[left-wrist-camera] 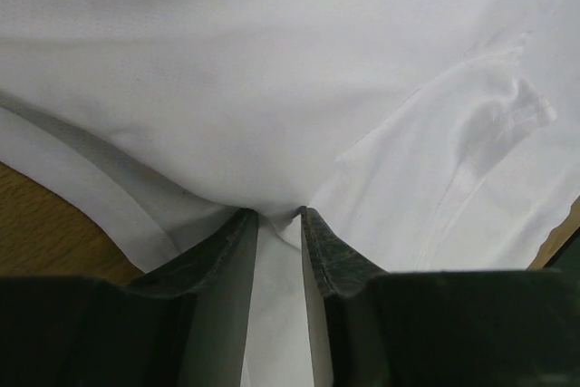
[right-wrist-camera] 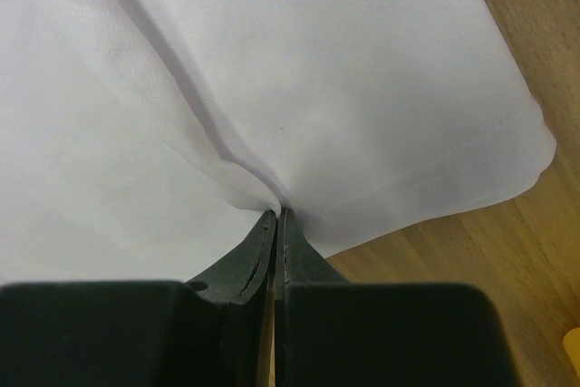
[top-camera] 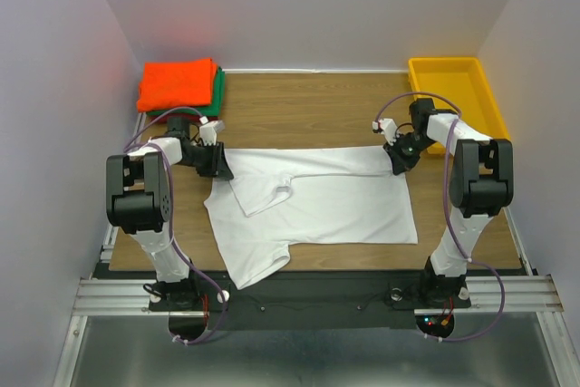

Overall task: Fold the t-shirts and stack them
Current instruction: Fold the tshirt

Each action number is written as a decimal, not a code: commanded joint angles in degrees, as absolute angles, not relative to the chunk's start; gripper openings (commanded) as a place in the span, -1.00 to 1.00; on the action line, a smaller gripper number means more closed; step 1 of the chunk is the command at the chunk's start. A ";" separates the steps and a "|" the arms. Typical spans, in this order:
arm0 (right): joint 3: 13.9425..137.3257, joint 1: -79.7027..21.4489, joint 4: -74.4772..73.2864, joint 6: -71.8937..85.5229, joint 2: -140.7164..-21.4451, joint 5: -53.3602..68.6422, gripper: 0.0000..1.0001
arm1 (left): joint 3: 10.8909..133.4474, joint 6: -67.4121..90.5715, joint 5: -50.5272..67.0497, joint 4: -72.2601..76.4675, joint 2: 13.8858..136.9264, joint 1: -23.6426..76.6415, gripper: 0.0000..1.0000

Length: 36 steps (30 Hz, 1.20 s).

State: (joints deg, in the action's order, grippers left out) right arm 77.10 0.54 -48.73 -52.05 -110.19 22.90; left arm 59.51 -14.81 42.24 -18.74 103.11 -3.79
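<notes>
A white t-shirt (top-camera: pixel 317 197) lies spread on the wooden table, its far part folded toward me and one sleeve hanging near the front edge. My left gripper (top-camera: pixel 217 162) is at the shirt's far left corner. In the left wrist view its jaws (left-wrist-camera: pixel 276 215) stand a little apart, with a pucker of white cloth (left-wrist-camera: pixel 272 88) between the tips. My right gripper (top-camera: pixel 399 165) sits at the far right corner. In the right wrist view (right-wrist-camera: pixel 276 213) it is shut on a pinch of the white cloth (right-wrist-camera: pixel 272 70). A folded orange t-shirt (top-camera: pixel 177 83) tops a stack with a green one (top-camera: pixel 217 90) at the back left.
A yellow plastic tray (top-camera: pixel 444 62) stands at the back right, just behind the right arm. Bare wood (top-camera: pixel 308 106) shows between the stack and the tray. White walls close in the table on three sides.
</notes>
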 commanded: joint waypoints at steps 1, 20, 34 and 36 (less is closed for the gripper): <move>77.17 0.35 -46.93 -51.68 -110.30 21.80 -0.98 | 61.87 -15.03 44.91 -19.51 102.04 -3.69 -0.31; 77.17 0.35 -46.06 -51.42 -110.39 20.04 -0.88 | 65.56 -19.60 43.77 -27.94 103.45 -8.44 -1.00; 74.45 0.35 -46.67 -54.31 -106.97 21.53 -0.32 | 64.86 -20.03 40.87 -28.47 106.26 -8.79 -0.95; 75.06 0.35 -47.55 -54.67 -106.18 22.23 -0.17 | 65.56 -21.52 42.01 -30.66 105.74 -8.79 -0.59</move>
State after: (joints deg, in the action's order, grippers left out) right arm 75.44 0.49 -47.59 -52.66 -109.10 22.09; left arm 63.92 -18.41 42.57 -26.87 106.87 -8.45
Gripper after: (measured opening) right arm 0.389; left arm 0.090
